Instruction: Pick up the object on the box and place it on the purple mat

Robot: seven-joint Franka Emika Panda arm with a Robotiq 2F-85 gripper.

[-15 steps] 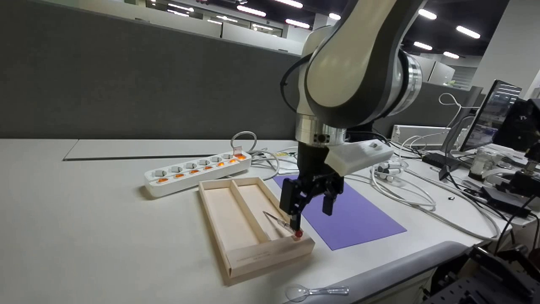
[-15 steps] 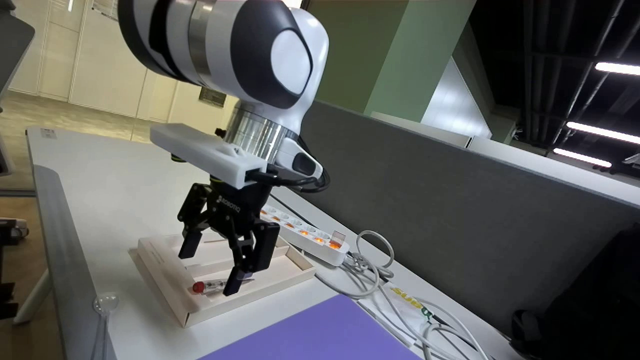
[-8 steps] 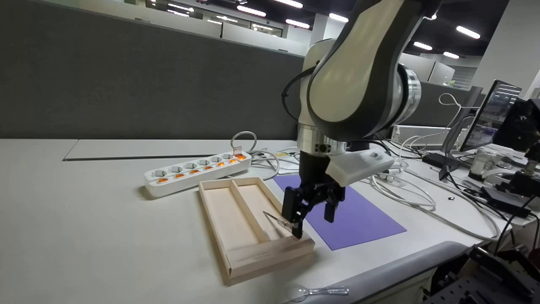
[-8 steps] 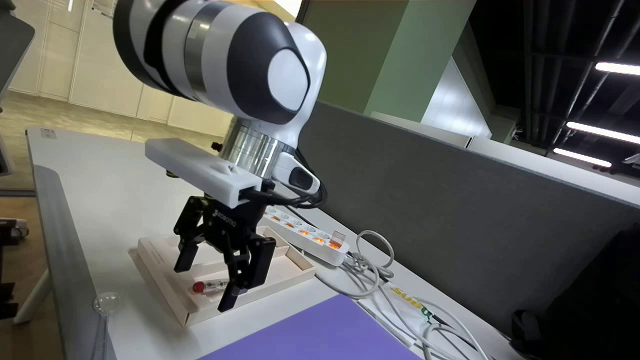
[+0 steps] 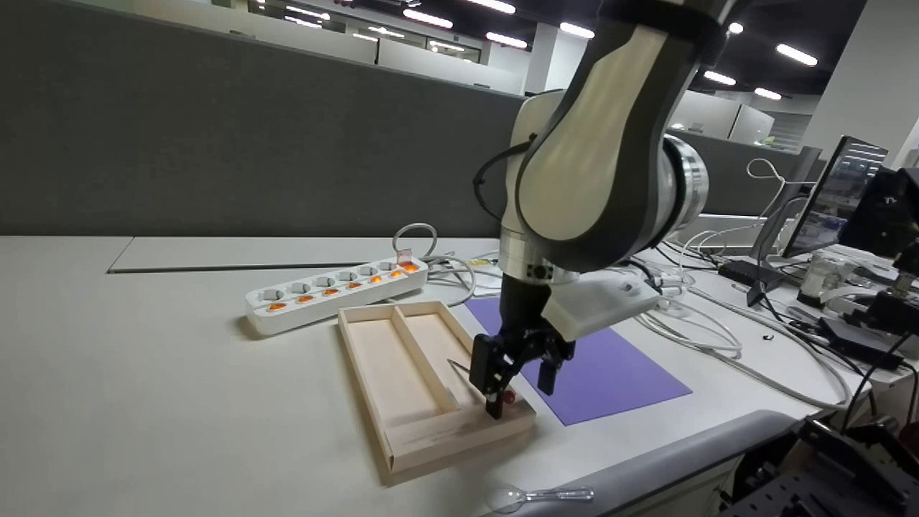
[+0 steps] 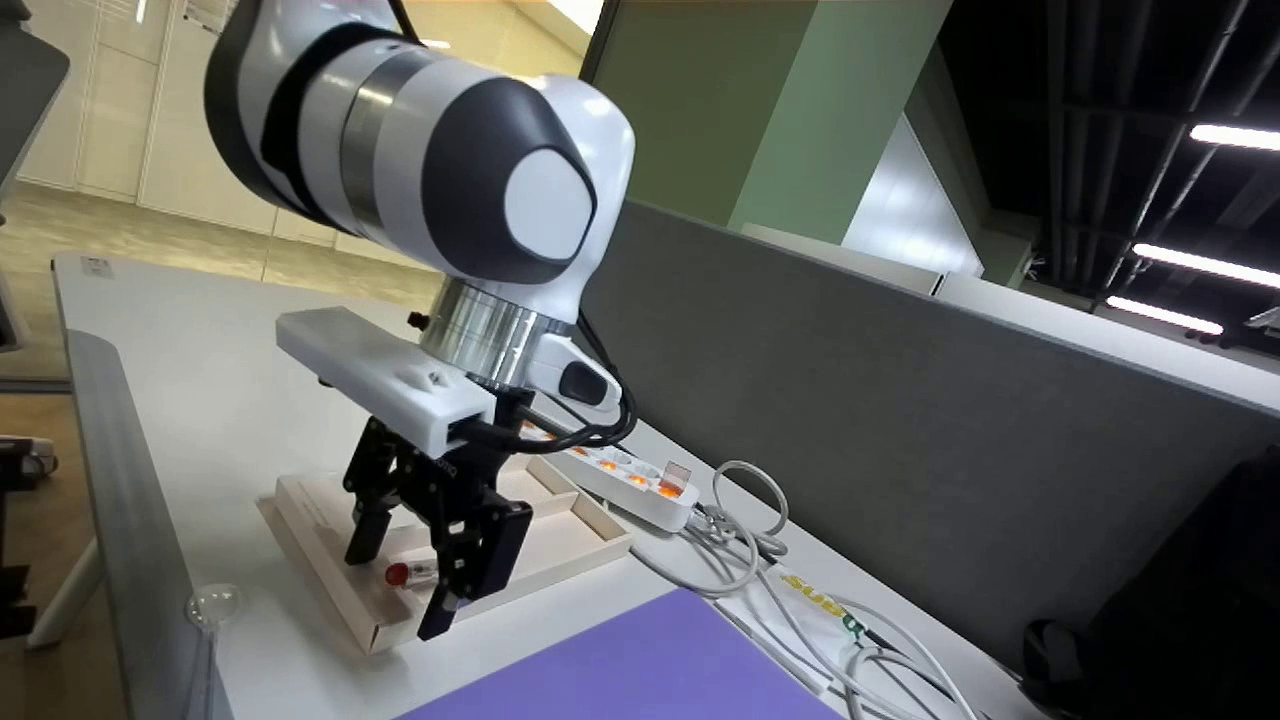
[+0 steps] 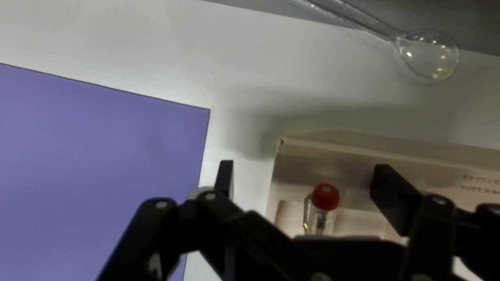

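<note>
The object is a small thin screwdriver with a clear handle, a red cap and a slim dark shaft. It lies in one compartment of the pale wooden box, its red-capped end resting at the box's end ledge. The red cap shows in an exterior view and in the wrist view. My gripper is open and empty, low over that end of the box. In the wrist view its fingers stand apart on either side of the handle. The purple mat lies flat beside the box.
A white power strip with cables lies behind the box. A clear plastic spoon lies at the table's front edge. A grey partition stands along the back. White cables run beyond the mat.
My gripper has moved down toward the box and slightly toward its end ledge, staying open. The screwdriver, box and mat have not moved.
</note>
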